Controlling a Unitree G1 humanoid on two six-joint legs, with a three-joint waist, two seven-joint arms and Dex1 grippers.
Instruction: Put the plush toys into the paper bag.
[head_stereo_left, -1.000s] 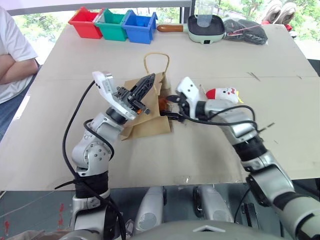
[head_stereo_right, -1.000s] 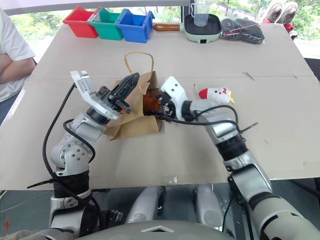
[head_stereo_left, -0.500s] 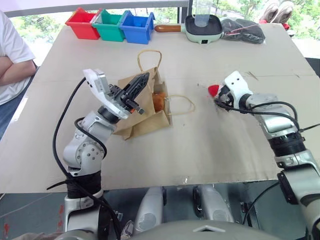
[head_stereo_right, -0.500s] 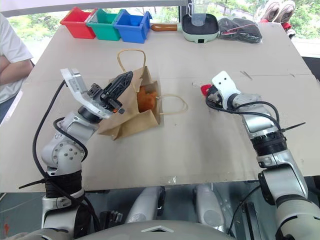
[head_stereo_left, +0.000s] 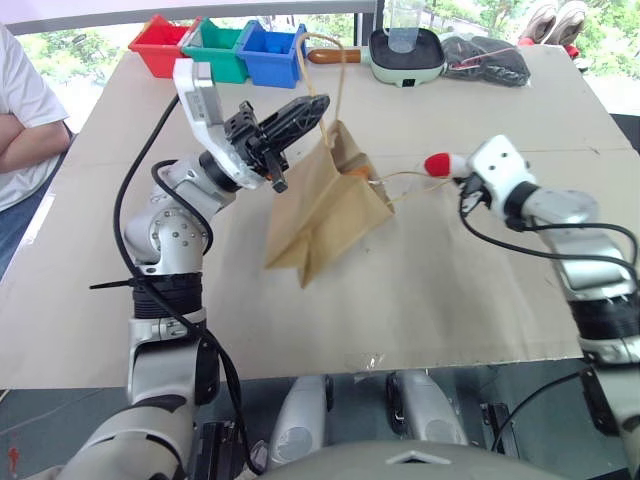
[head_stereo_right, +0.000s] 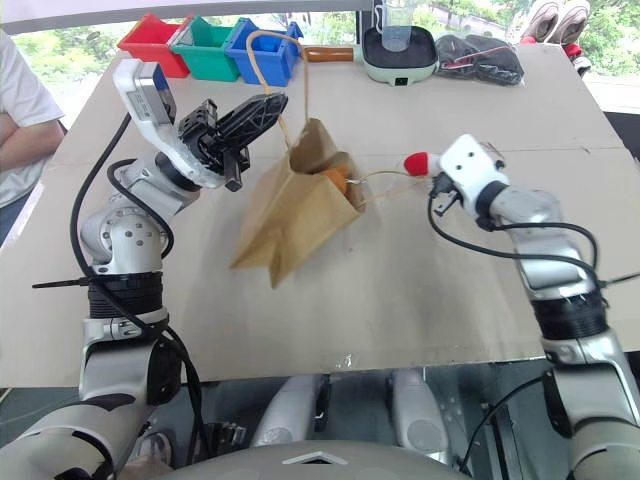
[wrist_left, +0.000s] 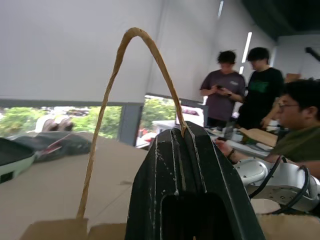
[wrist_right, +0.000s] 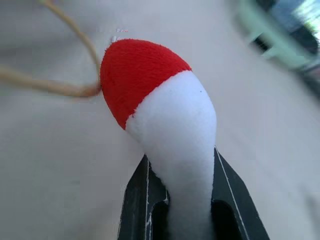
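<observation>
My left gripper (head_stereo_left: 303, 108) is shut on one twisted handle (wrist_left: 125, 65) of the brown paper bag (head_stereo_left: 325, 210). The bag hangs tilted from it, mouth up and to the right, with its lower corner on the table. The orange-brown plush toy (head_stereo_right: 336, 180) shows inside the bag's mouth. The bag's other handle (head_stereo_left: 405, 183) loops out toward the right. Just right of that loop, my right gripper (head_stereo_left: 460, 174) is shut on the white chicken toy (wrist_right: 172, 130), whose red end (head_stereo_left: 438, 163) points at the bag.
Red (head_stereo_left: 158, 45), green (head_stereo_left: 215, 48) and blue (head_stereo_left: 270, 50) bins stand at the table's back left. A green pan (head_stereo_left: 408, 52) and a black bundle (head_stereo_left: 488, 56) sit at the back. A person (head_stereo_left: 25, 110) with folded arms stands at the left edge.
My left gripper raised the bag by its handle, from lying on the table to hanging tilted. My right gripper left the bag's mouth, swung right to the chicken and shut on it.
</observation>
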